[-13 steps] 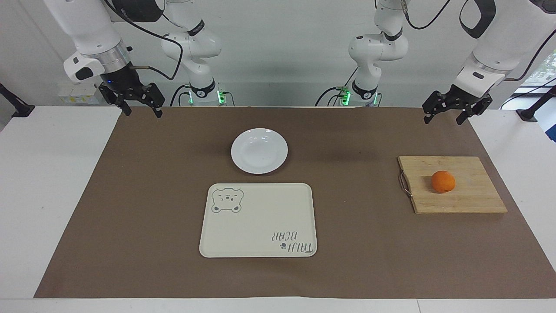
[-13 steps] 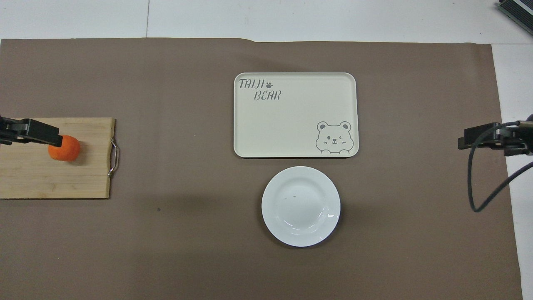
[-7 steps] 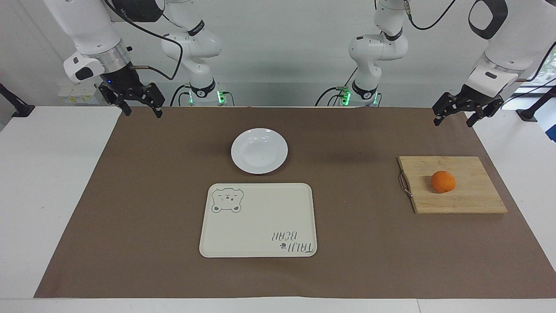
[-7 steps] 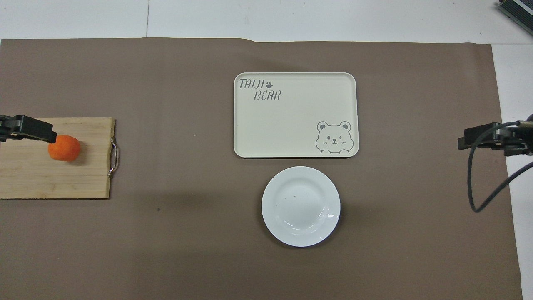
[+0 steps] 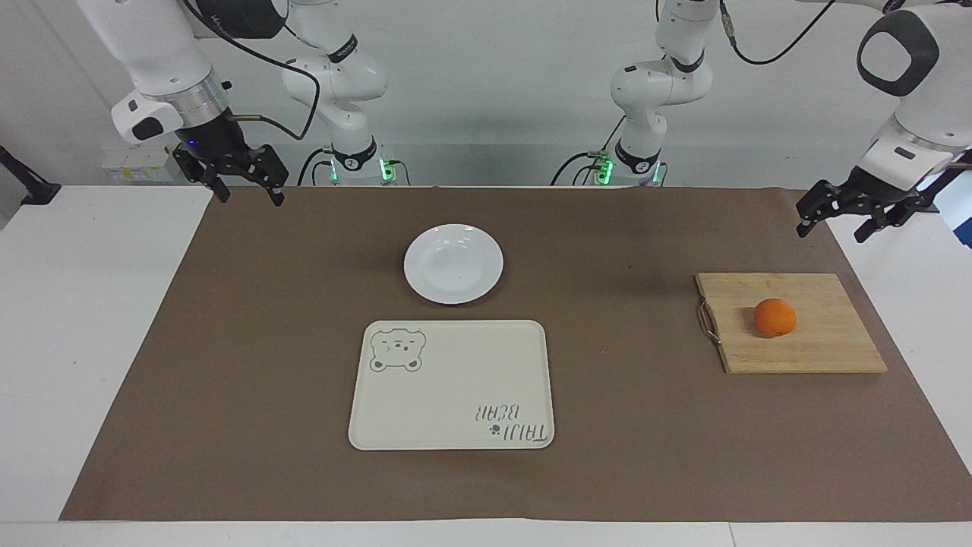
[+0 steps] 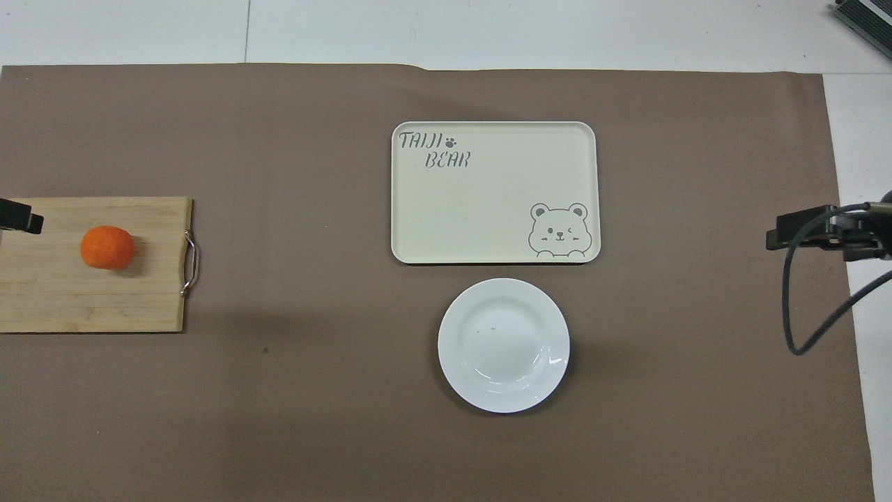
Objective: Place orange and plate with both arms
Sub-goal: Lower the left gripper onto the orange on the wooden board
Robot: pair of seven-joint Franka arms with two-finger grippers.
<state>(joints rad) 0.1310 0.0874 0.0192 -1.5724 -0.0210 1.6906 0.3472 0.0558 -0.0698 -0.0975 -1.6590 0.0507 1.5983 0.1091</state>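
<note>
We read "TAIJI BEAR" in grey outlined capitals on the cream rectangular plastic tray (image 6: 488, 188), the two words on separate lines with a small paw print after "TAIJI". A winking grey bear face is drawn in the tray's diagonally opposed corner. We can read no other lettering anywhere else.

Bright, even light; soft shadows

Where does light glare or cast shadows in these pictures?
Overhead view: a bright glint on the plate rim and a small shadow beside the orange. Facing view: soft dark patches on the brown mat nearer the robots than the cutting board.
</note>
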